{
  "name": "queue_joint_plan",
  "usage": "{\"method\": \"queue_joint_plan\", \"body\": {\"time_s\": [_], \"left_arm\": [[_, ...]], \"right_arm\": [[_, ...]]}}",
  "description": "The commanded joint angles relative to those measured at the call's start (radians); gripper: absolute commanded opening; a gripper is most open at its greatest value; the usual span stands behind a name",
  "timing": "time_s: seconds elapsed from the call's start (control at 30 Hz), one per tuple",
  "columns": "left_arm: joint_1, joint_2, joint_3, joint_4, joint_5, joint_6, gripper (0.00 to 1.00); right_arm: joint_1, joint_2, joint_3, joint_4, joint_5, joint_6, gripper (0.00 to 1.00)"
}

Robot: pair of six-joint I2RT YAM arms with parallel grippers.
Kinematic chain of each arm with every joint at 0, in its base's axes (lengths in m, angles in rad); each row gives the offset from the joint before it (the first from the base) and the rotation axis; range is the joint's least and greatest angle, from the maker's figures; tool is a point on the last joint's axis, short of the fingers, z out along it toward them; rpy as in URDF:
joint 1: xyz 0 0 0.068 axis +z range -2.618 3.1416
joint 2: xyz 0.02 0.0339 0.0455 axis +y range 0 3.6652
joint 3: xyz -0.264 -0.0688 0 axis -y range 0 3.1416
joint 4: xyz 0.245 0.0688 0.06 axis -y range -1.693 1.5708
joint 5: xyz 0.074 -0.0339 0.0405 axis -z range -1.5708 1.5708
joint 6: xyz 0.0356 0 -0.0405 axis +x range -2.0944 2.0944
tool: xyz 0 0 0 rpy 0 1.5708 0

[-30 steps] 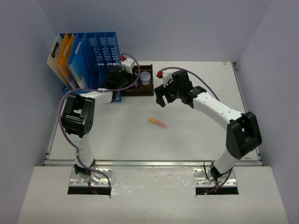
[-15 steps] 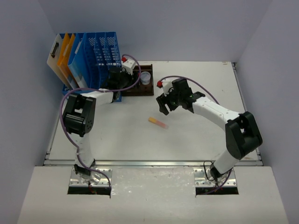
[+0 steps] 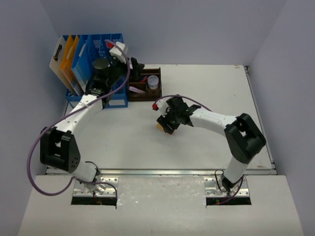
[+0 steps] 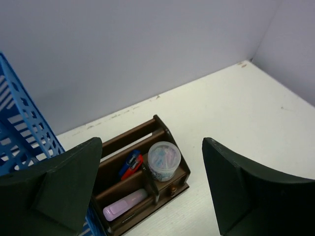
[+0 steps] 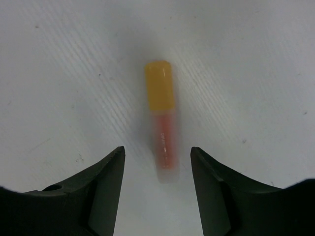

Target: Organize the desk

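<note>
1. Your right pincer [image 5: 156, 150] hangs low over the middle of the table [image 3: 123, 140]. Its jaws are partly apart, with one finger on each side of a small tube [image 5: 161, 118] and neither touching it.
2. The tube lies flat on the table. Its yellow-orange cap points away from the wrist camera and its pinkish body points toward it.
3. Your left pincer [image 4: 150, 145] is at the far left, above the dark wooden tray [image 4: 173, 186], with its jaws wide and holding nothing.
4. The tray sits on the table just beside the blue file rack [image 3: 98, 46]. It holds a clear cup [image 4: 164, 160], a pink marker [image 4: 125, 205] and a blue-and-red item [image 4: 132, 164].
5. The table is off-white, with a silver rail [image 3: 162, 172] along its near edge.
</note>
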Motion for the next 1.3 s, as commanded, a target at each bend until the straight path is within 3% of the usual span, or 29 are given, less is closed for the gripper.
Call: {"method": "queue_joint_plan", "body": {"time_s": [0.0, 0.23, 0.43, 0.47, 0.5, 0.57, 0.6, 0.73, 0.97, 1.27], "left_arm": [[0.032, -0.099, -0.025, -0.084, 0.035, -0.097, 0.81], [0.084, -0.235, -0.203, -0.128, 0.063, -0.156, 0.81], [0.111, -0.266, -0.281, -0.107, 0.066, -0.183, 0.81], [0.113, -0.266, -0.284, -0.107, 0.069, -0.188, 0.81], [0.114, -0.265, -0.289, -0.107, 0.070, -0.189, 0.81], [0.114, -0.263, -0.292, -0.107, 0.076, -0.202, 0.81], [0.116, -0.262, -0.293, -0.108, 0.080, -0.208, 0.81], [0.133, -0.252, -0.310, -0.119, 0.139, -0.281, 0.81], [0.142, -0.240, -0.385, -0.229, 0.265, -0.566, 0.78], [0.098, -0.226, -0.410, -0.191, 0.323, -0.736, 0.79]], "right_arm": [[0.009, 0.061, 0.042, -0.013, 0.050, -0.004, 0.57], [0.009, 0.155, 0.105, -0.015, 0.060, -0.032, 0.57], [0.010, 0.225, 0.127, -0.005, 0.067, -0.059, 0.48], [0.010, 0.230, 0.130, -0.007, 0.069, -0.063, 0.44], [0.010, 0.232, 0.131, -0.007, 0.067, -0.064, 0.31], [0.010, 0.218, 0.128, -0.009, 0.058, -0.064, 0.17], [0.010, 0.209, 0.124, -0.009, 0.054, -0.061, 0.03], [0.009, 0.123, 0.125, -0.016, 0.021, -0.008, 0.01], [0.009, -0.064, 0.187, 0.017, 0.024, 0.095, 0.01], [0.010, -0.098, 0.259, 0.005, -0.020, 0.218, 0.01]]}}
